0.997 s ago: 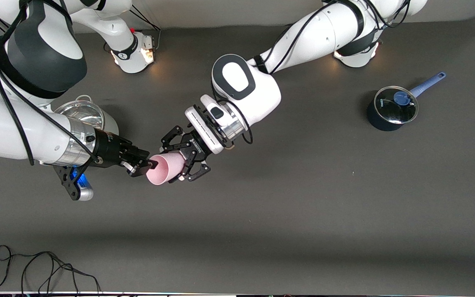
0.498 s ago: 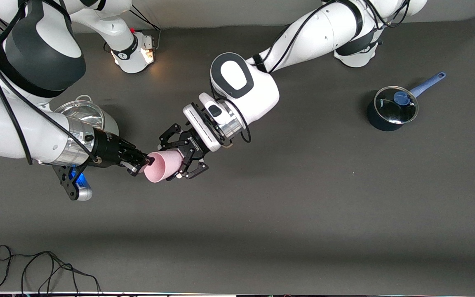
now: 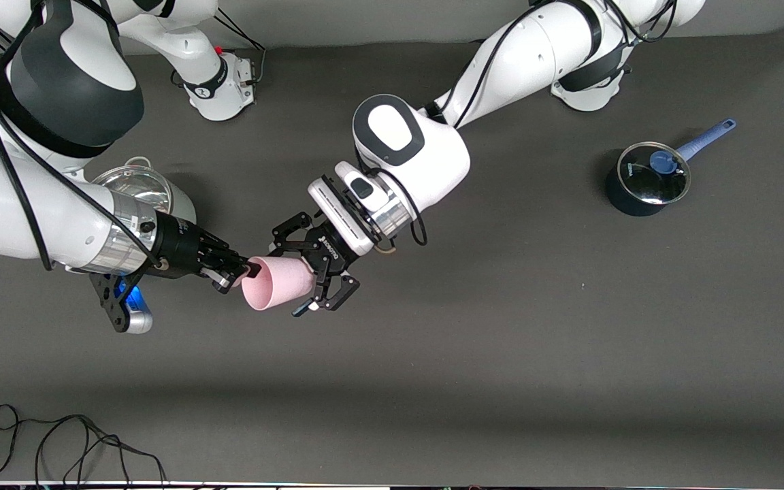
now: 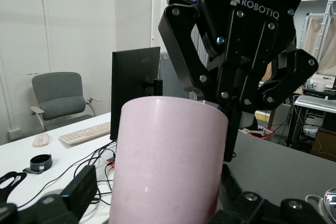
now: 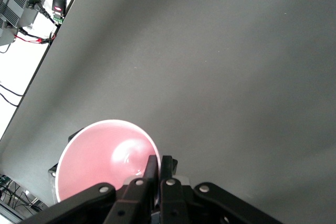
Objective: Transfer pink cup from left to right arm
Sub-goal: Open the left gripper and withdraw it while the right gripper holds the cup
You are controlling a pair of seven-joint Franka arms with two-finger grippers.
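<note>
Now the right gripper (image 3: 241, 272) pinches the pink cup (image 3: 276, 282) rim (thin hold); the left gripper (image 3: 316, 267) jaws spread, so it could tip.

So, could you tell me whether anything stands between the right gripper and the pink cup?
Nothing visible does. The right gripper is shut on the rim of the pink cup, one finger inside it. The left gripper is open around the cup's base, over bare table.
</note>
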